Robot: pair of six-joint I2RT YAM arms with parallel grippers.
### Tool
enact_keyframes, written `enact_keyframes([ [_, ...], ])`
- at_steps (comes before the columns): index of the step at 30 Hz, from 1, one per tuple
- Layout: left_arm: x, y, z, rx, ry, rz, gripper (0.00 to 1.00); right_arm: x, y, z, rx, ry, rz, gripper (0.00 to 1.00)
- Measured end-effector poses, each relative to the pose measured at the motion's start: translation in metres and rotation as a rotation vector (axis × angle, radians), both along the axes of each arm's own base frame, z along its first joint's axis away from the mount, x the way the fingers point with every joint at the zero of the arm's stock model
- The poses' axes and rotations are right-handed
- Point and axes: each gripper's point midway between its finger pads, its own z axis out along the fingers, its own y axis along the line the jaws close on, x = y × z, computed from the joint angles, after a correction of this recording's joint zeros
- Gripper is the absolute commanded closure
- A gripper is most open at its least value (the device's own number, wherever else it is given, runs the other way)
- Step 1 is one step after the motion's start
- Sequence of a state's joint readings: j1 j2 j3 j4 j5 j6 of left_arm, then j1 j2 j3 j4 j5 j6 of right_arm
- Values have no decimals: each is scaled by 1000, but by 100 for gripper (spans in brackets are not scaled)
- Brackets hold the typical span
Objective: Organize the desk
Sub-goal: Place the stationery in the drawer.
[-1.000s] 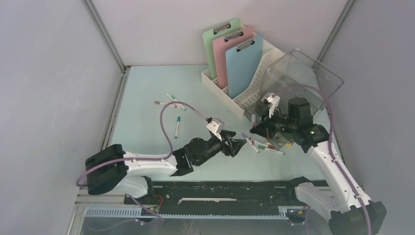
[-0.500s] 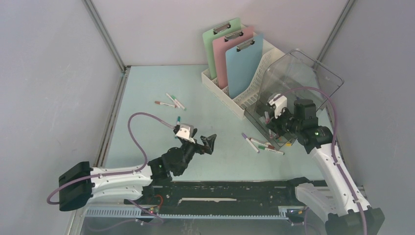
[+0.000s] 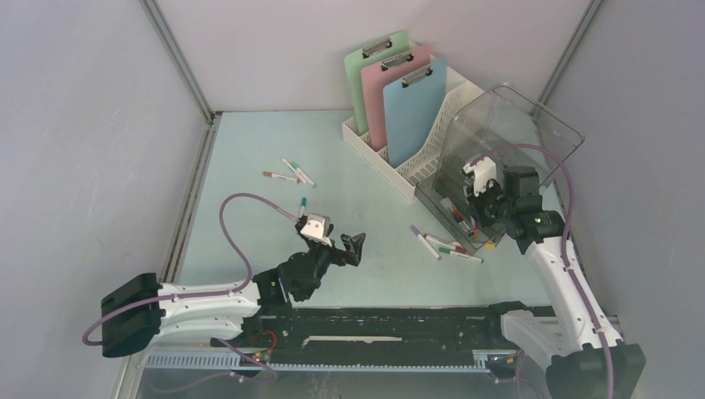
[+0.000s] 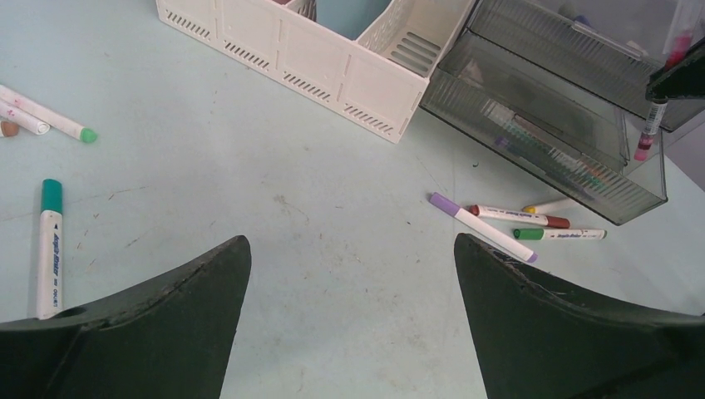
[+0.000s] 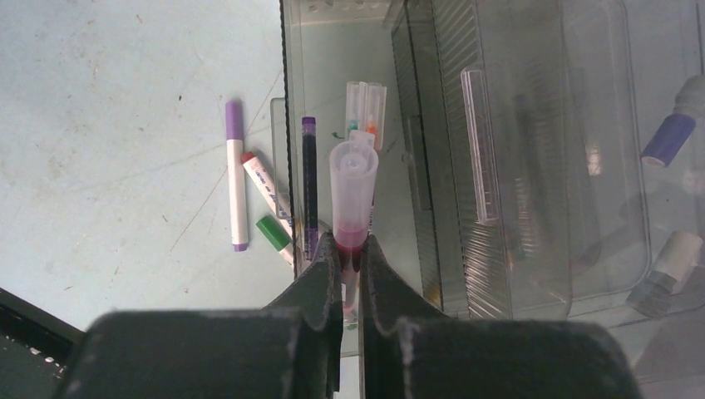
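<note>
The pale mint-blue desk (image 3: pixel 249 150) carries loose markers. My left gripper (image 3: pixel 353 244) hovers open over bare desk at the front middle, nothing between its fingers (image 4: pixel 208 291). My right gripper (image 3: pixel 474 212) is shut on a pink marker (image 5: pixel 353 187) with a clear cap. It holds the marker over the clear plastic pen box (image 5: pixel 332 66), where a purple pen (image 5: pixel 308 183) and other pens lie. Purple-, red- and green-capped markers (image 4: pixel 482 226) lie on the desk just in front of the box.
A white file rack (image 3: pixel 378 158) at the back holds green, pink and blue clipboards (image 3: pixel 411 108). The box's open lid (image 3: pixel 507 133) stands behind it. More markers lie at the left: a teal-capped one (image 4: pixel 50 241) and a few farther back (image 3: pixel 291 173).
My left arm has drawn back to the left, away from the markers by the box, and its jaws have opened wide. My right gripper carried the pink marker over the box.
</note>
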State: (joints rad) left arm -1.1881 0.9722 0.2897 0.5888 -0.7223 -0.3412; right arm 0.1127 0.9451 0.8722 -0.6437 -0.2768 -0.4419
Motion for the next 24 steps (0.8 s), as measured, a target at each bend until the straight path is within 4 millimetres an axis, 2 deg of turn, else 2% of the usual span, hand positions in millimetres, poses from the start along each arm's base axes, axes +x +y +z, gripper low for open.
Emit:
enact_keyframes([
  [20,0,-1,0,-22,11,2,0,2,-1,-11,-14,38,3,62],
  [24,-2,3,-1,-34,10,2,0,2,0,-11,-12,39,5,59],
])
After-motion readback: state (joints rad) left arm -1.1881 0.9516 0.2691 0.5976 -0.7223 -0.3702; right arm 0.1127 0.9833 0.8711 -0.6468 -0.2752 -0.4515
